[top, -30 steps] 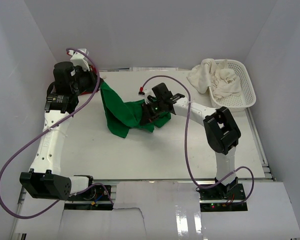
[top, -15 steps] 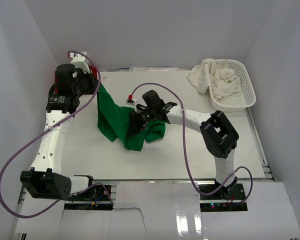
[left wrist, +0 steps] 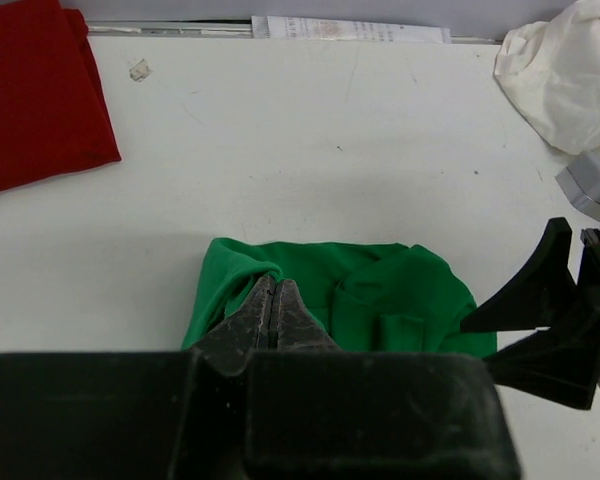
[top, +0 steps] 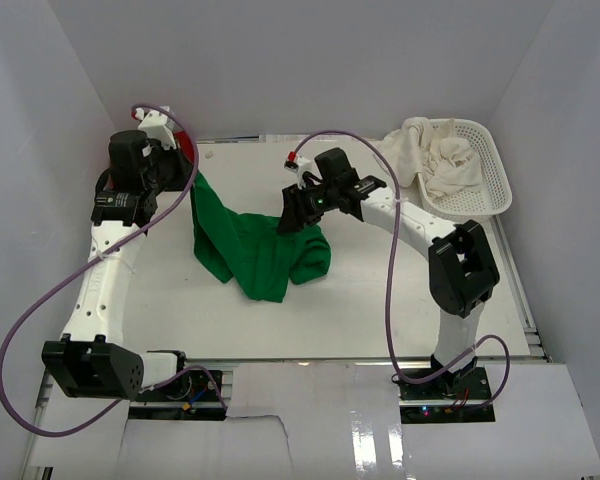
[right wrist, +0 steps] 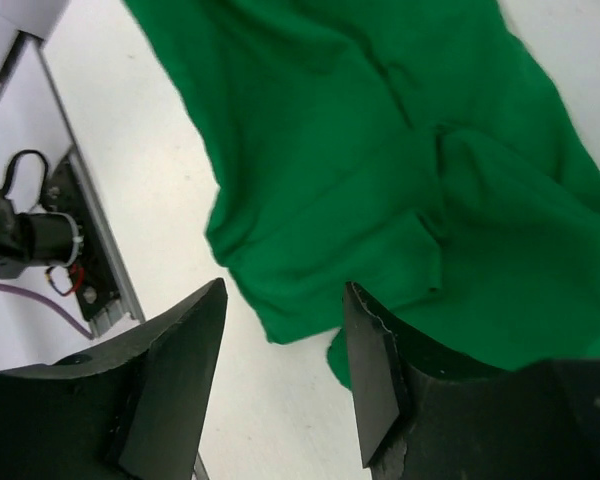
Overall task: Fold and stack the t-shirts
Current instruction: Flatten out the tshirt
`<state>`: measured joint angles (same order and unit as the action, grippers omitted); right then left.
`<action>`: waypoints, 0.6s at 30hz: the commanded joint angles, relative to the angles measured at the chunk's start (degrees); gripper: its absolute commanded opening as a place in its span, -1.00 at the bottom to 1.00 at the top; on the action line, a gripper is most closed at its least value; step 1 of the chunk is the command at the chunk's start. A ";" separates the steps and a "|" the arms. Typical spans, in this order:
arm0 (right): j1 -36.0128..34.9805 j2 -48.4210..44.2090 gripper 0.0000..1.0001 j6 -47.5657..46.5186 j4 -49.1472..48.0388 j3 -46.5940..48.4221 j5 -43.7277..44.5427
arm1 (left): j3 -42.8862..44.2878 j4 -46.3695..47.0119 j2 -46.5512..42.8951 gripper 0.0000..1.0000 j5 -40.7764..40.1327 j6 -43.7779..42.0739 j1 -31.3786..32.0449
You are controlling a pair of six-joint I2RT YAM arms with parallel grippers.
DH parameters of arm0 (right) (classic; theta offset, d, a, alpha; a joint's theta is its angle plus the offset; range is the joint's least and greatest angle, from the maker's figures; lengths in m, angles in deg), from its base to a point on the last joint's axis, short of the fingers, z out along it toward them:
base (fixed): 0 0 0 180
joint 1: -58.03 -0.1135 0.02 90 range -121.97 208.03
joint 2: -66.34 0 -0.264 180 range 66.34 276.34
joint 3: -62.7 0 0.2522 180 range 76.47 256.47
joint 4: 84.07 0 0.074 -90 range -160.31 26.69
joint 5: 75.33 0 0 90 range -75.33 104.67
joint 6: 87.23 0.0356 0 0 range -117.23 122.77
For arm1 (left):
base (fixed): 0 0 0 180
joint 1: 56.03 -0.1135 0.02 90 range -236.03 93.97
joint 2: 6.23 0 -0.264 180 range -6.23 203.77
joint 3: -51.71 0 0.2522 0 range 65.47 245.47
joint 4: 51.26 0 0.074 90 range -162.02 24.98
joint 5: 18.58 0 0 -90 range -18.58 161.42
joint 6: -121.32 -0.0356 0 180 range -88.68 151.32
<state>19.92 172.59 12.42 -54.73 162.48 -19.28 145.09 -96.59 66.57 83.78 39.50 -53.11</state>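
Though bunched on the table (top: 160, 300) near its middle, the green shirt (top: 255, 250) runs lengthwise up toward the far-left corner. White shirts (top: 435, 160) heap in a basket (top: 497, 180) at the far-right corner, and a red shirt (left wrist: 35, 90) lies far left. The left gripper (left wrist: 273, 300) pinches the green shirt's raised end; the right gripper (right wrist: 283, 300) hangs spread above its other end.

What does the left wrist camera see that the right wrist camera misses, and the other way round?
Only the left wrist view shows the flat red cloth t-shirt, some crumpled cream-white cloth, and the left hand pinched shut on the bright green cloth t-shirt. Only the right wrist view shows wiring beside a metal edge rail. Both show that green t-shirt on the white table and the open right hand.
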 commanded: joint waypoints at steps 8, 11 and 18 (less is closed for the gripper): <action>1.28 9.93 -0.11 -2.18 12.11 9.87 5.91 | -1.74 0.72 -2.92 -1.00 1.61 0.25 -0.28; 1.54 10.20 -0.13 -2.09 12.46 9.43 6.88 | -1.92 0.72 -3.10 -1.00 1.70 0.25 -0.28; 2.34 10.64 -0.17 -2.44 12.20 8.20 6.62 | -2.09 0.81 -2.83 -1.00 2.23 0.43 -0.28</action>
<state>21.76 183.41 11.09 -43.00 169.41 -12.81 143.53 -96.48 66.09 84.78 39.72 -53.22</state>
